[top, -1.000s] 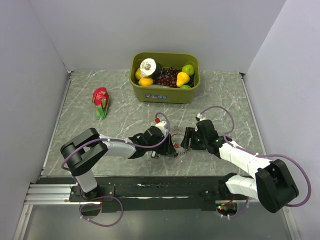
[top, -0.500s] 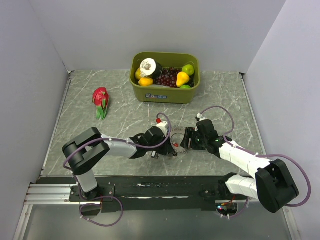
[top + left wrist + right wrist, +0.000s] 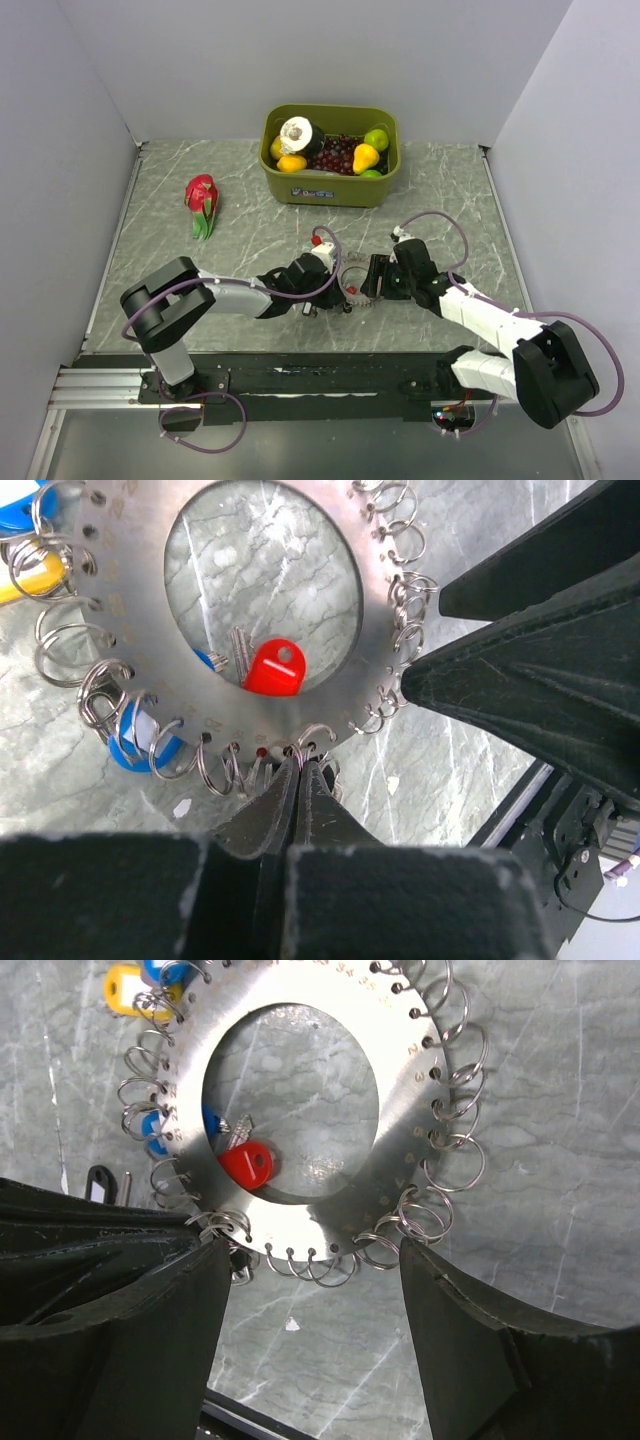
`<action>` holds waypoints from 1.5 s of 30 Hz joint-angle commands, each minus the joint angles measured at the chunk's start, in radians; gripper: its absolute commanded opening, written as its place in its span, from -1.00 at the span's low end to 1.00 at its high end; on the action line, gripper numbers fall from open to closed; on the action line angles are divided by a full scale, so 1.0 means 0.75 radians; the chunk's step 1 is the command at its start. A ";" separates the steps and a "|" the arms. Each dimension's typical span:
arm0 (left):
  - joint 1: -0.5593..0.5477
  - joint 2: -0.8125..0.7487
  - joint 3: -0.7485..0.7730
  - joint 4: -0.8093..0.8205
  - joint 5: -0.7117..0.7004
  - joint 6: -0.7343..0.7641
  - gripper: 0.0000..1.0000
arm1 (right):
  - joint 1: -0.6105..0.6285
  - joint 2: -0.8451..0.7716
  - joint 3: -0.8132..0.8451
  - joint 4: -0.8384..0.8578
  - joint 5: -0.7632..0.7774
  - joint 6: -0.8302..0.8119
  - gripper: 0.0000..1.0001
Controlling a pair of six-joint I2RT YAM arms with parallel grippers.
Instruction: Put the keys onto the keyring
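— Pinching looks done on the left: the left gripper (image 3: 300, 770) is clenched, its tips meeting right at the small loops (image 3: 215, 765) on the near rim of the keyring (image 3: 130, 630). Whether a loop is actually caught between them, I can't tell.

— And the right gripper (image 3: 310, 1245)?

— Released, jaws wide, both outside the rim, at its right edge. The keyring lies flat on the table (image 3: 560, 1110), between the two arms.

— The keys?

— A red key (image 3: 275, 668) lies loose inside the centre hole, a blue key (image 3: 140, 745) peeks from under the metal, and a black key (image 3: 97, 1182) sits just outside the rim.

— How to do this well?

— I'd anchor the ring with the left, then lower the right slowly onto the red head, taking the plastic and leaving its hole free for a loop
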 commanded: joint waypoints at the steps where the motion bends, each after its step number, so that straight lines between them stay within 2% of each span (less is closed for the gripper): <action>1: -0.006 -0.094 -0.015 0.021 0.002 0.051 -0.98 | -0.008 -0.065 0.014 0.041 -0.024 -0.037 0.51; 5: -0.008 -0.084 0.003 -0.014 0.031 0.075 -0.97 | -0.010 -0.092 0.009 0.049 -0.039 -0.059 0.51; 8: -0.006 -0.070 -0.001 -0.018 0.023 0.073 -0.80 | -0.008 -0.098 0.005 0.051 -0.047 -0.066 0.51; 9: -0.006 -0.063 -0.003 -0.018 0.023 0.073 -0.68 | -0.008 -0.096 0.005 0.051 -0.049 -0.064 0.51; 11: -0.006 -0.059 -0.007 -0.010 0.025 0.069 -0.67 | -0.008 -0.104 -0.001 0.051 -0.051 -0.064 0.51; 13: -0.006 -0.057 -0.011 0.002 0.027 0.069 -0.80 | -0.010 -0.114 -0.005 0.049 -0.051 -0.066 0.51; 14: -0.008 -0.059 -0.011 0.004 0.029 0.067 -0.95 | -0.008 -0.121 -0.005 0.047 -0.053 -0.066 0.51; 15: -0.008 -0.063 -0.013 0.002 0.027 0.073 -0.98 | -0.008 -0.129 -0.003 0.047 -0.057 -0.068 0.51; 20: -0.006 -0.129 -0.001 -0.038 0.027 0.116 -0.98 | -0.008 -0.204 0.032 0.012 -0.082 -0.111 0.52; 24: -0.008 -0.259 0.028 -0.144 0.045 0.224 -0.98 | -0.008 -0.309 0.065 0.024 -0.151 -0.166 0.54; 27: -0.006 -0.359 0.057 -0.206 0.086 0.330 -0.98 | -0.010 -0.401 0.067 0.077 -0.270 -0.221 0.62; 33: -0.008 -0.525 0.169 -0.398 0.242 0.537 -0.98 | -0.008 -0.595 0.081 0.135 -0.464 -0.323 0.89; 34: -0.008 -0.540 0.187 -0.459 0.290 0.558 -0.98 | -0.010 -0.621 0.087 0.137 -0.487 -0.350 0.99; 38: -0.008 -0.613 0.267 -0.586 0.413 0.658 -0.98 | -0.010 -0.746 0.130 0.145 -0.640 -0.436 0.99; 42: -0.008 -0.740 0.302 -0.611 0.505 0.719 -0.98 | -0.010 -0.771 0.226 0.151 -0.862 -0.471 0.97; 45: -0.008 -0.806 0.320 -0.621 0.573 0.746 -0.98 | -0.010 -0.759 0.289 0.172 -1.014 -0.458 0.86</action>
